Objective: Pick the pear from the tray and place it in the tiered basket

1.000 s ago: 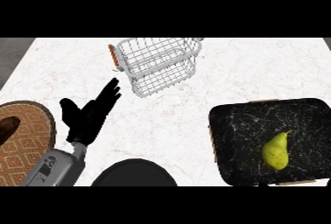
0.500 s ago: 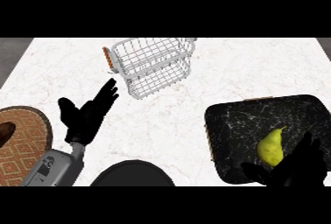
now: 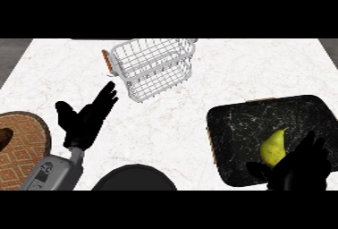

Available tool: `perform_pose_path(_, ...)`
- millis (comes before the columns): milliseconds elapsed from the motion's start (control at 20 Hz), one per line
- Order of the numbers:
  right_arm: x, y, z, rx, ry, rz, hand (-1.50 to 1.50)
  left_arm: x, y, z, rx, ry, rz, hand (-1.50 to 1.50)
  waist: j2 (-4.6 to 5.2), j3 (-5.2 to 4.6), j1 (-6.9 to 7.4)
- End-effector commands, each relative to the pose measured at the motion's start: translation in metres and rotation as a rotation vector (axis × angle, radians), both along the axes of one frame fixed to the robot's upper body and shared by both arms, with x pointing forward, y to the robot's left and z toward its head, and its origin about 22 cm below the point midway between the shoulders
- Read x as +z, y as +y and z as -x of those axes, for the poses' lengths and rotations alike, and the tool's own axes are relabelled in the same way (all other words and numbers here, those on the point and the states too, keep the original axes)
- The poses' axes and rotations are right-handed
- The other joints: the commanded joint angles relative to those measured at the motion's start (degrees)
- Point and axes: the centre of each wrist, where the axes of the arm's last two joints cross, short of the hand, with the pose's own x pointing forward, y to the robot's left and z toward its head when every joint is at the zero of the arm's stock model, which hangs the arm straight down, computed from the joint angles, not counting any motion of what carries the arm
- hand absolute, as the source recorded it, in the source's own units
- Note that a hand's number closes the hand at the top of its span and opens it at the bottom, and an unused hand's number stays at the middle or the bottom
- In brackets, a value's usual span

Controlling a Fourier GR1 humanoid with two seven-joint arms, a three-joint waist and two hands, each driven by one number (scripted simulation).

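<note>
Left hand (image 3: 84, 120) rests open, fingers straight, near the white wire tiered basket (image 3: 152, 67); yellow-green pear (image 3: 274, 146) lies on the black marbled tray (image 3: 231, 120); right hand (image 3: 298, 167), fingers spread, sits just beside it; risk: fingertips nudge the pear, rolling it.

I see a white marbled tabletop (image 3: 198, 71) filling most of my head view, with faint reddish veining across it. At the left edge sits a round woven mat or board (image 3: 23, 152), brown with a diamond pattern and a darker rim, partly cut off by the frame. Along the bottom edge, near the middle, a black rounded shape (image 3: 135, 178) shows; I cannot tell what it is. A grey strip of floor (image 3: 12, 56) lies beyond the tabletop's upper left corner.
</note>
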Motion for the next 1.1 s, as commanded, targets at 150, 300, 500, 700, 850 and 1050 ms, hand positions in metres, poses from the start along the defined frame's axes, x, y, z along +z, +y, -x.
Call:
perform_pose_path(150,0.007,0.007,-0.012,-0.196,-0.026,-0.075,-1.5,-0.004,0.005,0.003,-0.005,-0.012,0.003,0.0,0.01,0.1,-0.02)
perform_pose_path(300,-0.016,-0.01,-0.016,-0.228,-0.02,-0.095,-1.5,0.001,-0.004,0.0,-0.007,-0.012,0.01,0.0,0.11,0.18,-0.14)
perform_pose_path(500,-0.02,-0.004,-0.009,-0.227,-0.009,-0.091,-1.5,0.002,0.001,0.003,-0.013,-0.002,0.011,0.0,0.01,0.16,-0.16)
perform_pose_path(700,-0.011,-0.019,-0.023,-0.239,-0.021,-0.124,-1.5,-0.008,0.0,0.007,0.01,-0.009,0.001,0.0,0.07,0.14,-0.09)
perform_pose_path(850,-0.028,-0.017,-0.019,-0.245,-0.018,-0.115,-1.5,-0.003,0.012,-0.002,-0.01,0.001,-0.009,0.0,0.16,0.14,-0.27)
perform_pose_path(1050,-0.036,-0.031,-0.024,-0.244,-0.012,-0.117,-1.5,0.001,0.008,0.007,-0.012,-0.004,0.006,0.0,0.05,0.16,0.04)
